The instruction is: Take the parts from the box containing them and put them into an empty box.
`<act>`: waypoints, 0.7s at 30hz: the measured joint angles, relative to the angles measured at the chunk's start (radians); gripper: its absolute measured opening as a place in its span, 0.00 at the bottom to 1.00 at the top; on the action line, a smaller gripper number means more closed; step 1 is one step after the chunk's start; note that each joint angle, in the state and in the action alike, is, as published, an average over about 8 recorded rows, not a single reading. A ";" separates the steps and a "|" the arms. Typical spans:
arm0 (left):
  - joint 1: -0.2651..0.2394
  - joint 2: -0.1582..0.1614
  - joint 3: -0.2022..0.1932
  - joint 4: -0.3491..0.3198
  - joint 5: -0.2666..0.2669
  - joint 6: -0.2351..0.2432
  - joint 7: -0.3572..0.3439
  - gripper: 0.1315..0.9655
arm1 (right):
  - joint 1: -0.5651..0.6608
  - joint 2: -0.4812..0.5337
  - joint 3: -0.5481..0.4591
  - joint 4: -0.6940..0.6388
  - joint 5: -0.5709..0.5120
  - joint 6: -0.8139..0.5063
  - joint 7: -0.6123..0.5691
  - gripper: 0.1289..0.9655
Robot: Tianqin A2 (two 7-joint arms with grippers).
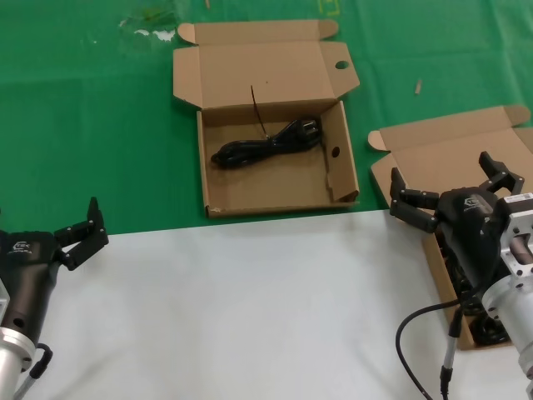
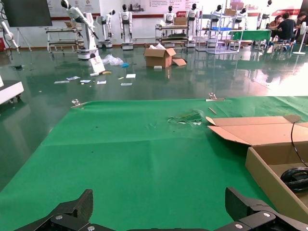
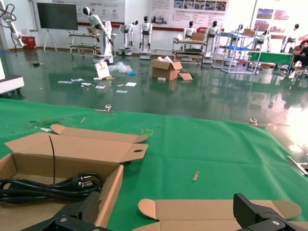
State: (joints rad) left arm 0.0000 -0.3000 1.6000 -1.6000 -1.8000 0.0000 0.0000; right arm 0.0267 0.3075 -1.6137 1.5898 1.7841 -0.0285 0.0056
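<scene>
The squarish box with round holes (image 1: 275, 196) stands open at the middle back, and one black power cord (image 1: 266, 143) lies in it. The same cord (image 3: 53, 185) shows in the right wrist view, and a loop of it (image 2: 296, 177) in the left wrist view. At the right, the hole-free box (image 1: 445, 150) lies open with dark cords (image 1: 489, 331) partly hidden under my right arm. My right gripper (image 1: 445, 179) hovers open and empty over this box's lid (image 3: 211, 211). At the near left my left gripper (image 2: 159, 199) waits open and empty.
The middle box rests on a green cloth (image 1: 92, 125); the near part of the table is white (image 1: 250, 308). A small scrap (image 1: 418, 86) lies on the cloth between the boxes, and clear plastic litter (image 1: 154, 25) at the back left.
</scene>
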 joint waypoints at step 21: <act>0.000 0.000 0.000 0.000 0.000 0.000 0.000 1.00 | 0.000 0.000 0.000 0.000 0.000 0.000 0.000 1.00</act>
State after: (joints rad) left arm 0.0000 -0.3000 1.6000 -1.6000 -1.8000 0.0000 0.0000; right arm 0.0267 0.3075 -1.6137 1.5898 1.7841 -0.0285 0.0056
